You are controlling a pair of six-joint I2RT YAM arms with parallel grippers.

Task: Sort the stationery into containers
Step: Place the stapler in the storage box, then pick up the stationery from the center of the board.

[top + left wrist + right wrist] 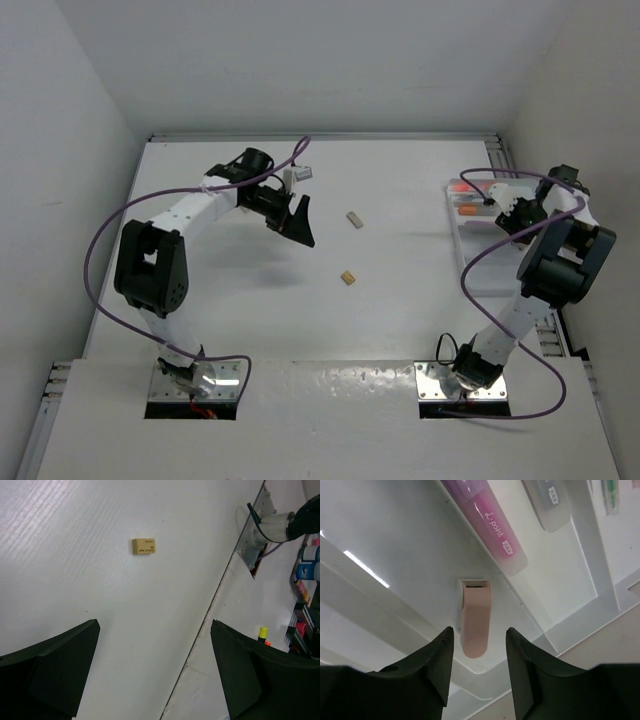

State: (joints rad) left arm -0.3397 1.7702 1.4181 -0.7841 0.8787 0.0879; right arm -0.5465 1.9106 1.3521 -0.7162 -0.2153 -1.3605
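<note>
Left claw (155,630) spread wide, arm reaching forward; right claw (479,635) jaws parted, wrist tilted downward

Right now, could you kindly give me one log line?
left pincer: open over table | right pincer: open above pink stapler in tray | tan eraser: on table
</note>
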